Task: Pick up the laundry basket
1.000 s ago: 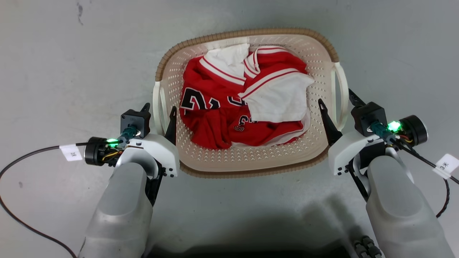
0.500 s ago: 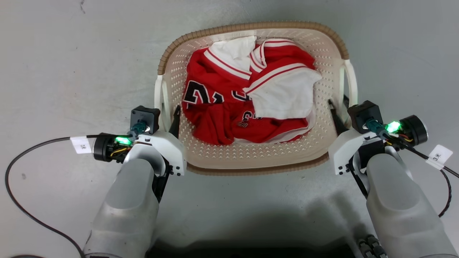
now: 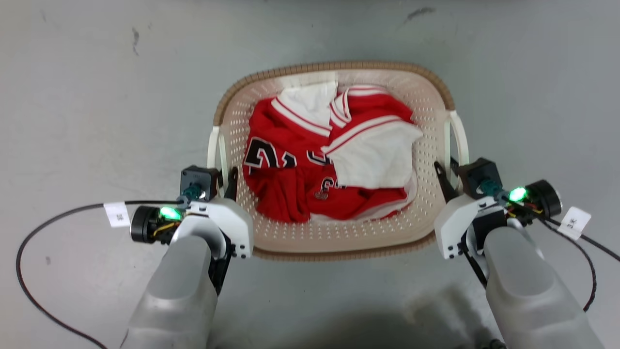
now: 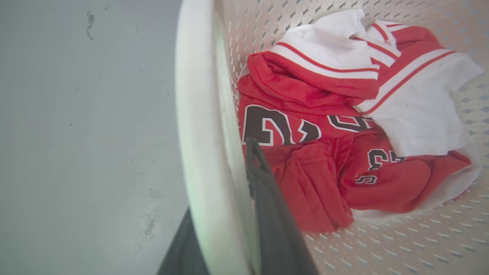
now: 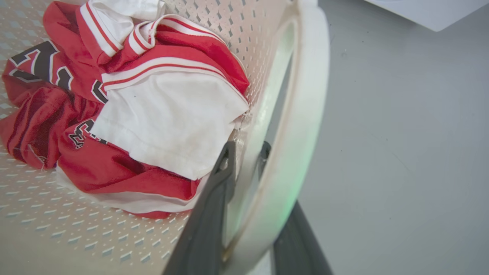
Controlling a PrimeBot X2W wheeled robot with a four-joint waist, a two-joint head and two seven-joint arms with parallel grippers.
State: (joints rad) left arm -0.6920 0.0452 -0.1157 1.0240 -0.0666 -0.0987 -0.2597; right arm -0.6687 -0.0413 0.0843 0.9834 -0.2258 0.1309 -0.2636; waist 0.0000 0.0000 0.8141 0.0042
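Grip's on, lift looks not done yet
Head view: basket sits centred ahead, left gripper and right gripper at its sides. Left wrist: fingers narrowed around the left handle. Right wrist: same on the right handle. Can't tell if it's off the floor

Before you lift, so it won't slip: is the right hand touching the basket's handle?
Touching. Right wrist view: the right hand clamps the loop handle of the laundry basket between its fingers.
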